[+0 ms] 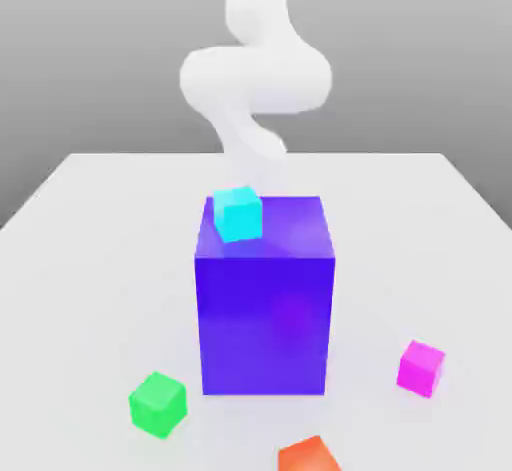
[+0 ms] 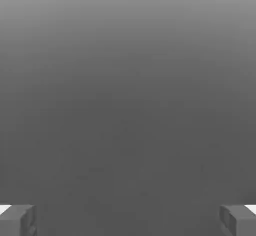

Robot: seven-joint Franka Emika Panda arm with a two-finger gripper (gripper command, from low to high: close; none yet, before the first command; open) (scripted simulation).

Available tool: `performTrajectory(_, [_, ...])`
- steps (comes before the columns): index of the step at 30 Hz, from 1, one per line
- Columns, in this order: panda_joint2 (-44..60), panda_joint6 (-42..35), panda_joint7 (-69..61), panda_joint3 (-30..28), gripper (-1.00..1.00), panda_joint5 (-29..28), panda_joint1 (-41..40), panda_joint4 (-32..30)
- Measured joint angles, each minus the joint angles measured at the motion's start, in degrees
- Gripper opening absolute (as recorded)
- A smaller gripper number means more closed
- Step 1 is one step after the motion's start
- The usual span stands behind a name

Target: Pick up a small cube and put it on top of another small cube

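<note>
Magenta small cube (image 1: 420, 367) sits on the white tabletop (image 1: 90, 249), at the exterior view's right, near the front edge, well to the right of the big blue-violet block (image 1: 265, 309), more than a cube's width from it. Cyan cube (image 1: 238, 213), same size, rests on top of that block at its far-left corner, slightly rotated against the block's edges. Green cube (image 1: 158, 403) lies front-left of the block, orange-red cube (image 1: 308, 456) at the front edge, both apart from the rest.

White arm (image 1: 255, 79) curls up behind the block. Claw (image 2: 128, 220) in the hand view: two grey fingertips (image 2: 17, 221) spread wide to opposite sides, released, nothing between them, facing plain grey background.

Key relation, judged: the magenta cube lies well apart from the claw, down at tabletop level, in front of the block and to the exterior view's right, so the tall block stands between arm and pick target. Reach likely has to go over or around the block's right side, then down. Cube is square, no long axis; its faces look turned a bit off the tabletop edges, so some wrist yaw may be needed.
</note>
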Motion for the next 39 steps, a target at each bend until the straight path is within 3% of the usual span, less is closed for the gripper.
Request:
performTrajectory(21, [23.80,12.00,-53.53,-11.54,0.00,7.08,26.60,-8.68])
performTrajectory(32, [36.29,18.11,-81.72,-12.08,0.00,11.31,35.17,-13.14])
performTrajectory(39, [43.78,22.30,-97.49,-10.73,0.00,11.02,39.20,-16.09])
